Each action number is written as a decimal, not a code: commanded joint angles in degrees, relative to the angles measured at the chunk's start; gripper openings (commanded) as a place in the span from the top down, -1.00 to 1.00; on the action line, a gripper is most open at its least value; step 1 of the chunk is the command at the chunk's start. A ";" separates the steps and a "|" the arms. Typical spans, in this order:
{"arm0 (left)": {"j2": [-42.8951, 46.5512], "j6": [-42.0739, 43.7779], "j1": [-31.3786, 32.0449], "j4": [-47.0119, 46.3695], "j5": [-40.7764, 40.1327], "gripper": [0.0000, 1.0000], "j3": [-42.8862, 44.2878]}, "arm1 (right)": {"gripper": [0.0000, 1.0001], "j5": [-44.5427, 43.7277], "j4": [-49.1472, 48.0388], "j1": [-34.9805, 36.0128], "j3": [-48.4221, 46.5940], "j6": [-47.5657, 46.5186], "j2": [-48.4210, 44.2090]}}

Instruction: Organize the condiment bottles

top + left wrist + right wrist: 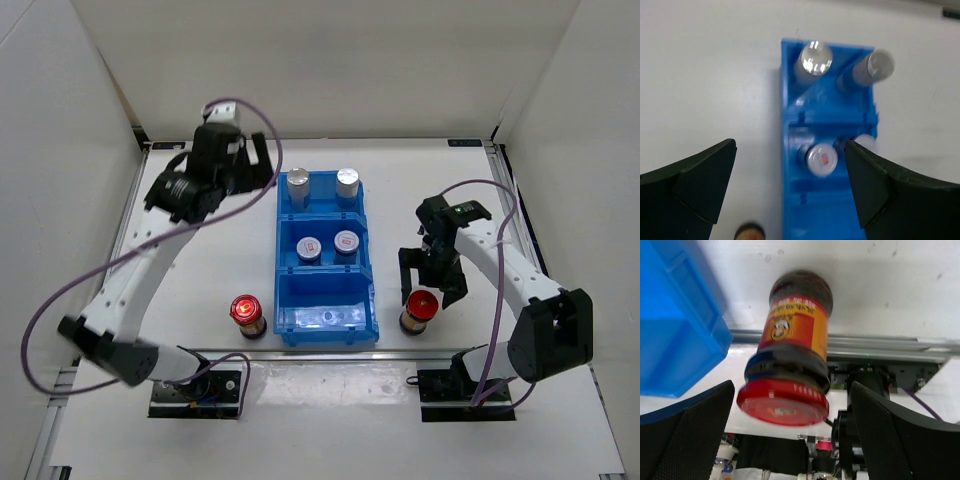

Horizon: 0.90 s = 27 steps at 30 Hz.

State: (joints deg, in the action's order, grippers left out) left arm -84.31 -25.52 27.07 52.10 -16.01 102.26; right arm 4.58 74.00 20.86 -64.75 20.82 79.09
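Two plain silver-capped bottles (299, 183) (347, 181) stand in the far compartment of the blue bin (326, 318). Two short bottles with red-marked caps (310, 248) (346, 242) stand in its middle compartment. One red-capped brown bottle (246, 312) stands left of the bin and another (420, 308) stands right of it. My right gripper (432, 280) is open just above that right bottle (790, 350), with a finger on each side of the red cap and apart from it. My left gripper (255, 160) is open and empty, high above the bin's left side (790, 185).
The bin's near compartment holds nothing. A metal rail (880, 347) runs along the table's near edge just in front of the right bottle. White walls enclose the table on three sides. The bin's corner (675, 330) lies close to the left of the right bottle.
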 commanded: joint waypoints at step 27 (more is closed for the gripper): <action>33.87 -5.77 6.86 13.46 8.72 -0.92 -40.65 | 1.00 2.45 12.22 18.48 -34.48 3.26 3.87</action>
State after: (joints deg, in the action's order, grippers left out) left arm -50.39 -32.58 32.91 63.07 -10.24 59.57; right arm 3.14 74.85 33.45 -96.99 24.16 80.66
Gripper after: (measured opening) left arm 0.963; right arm 0.722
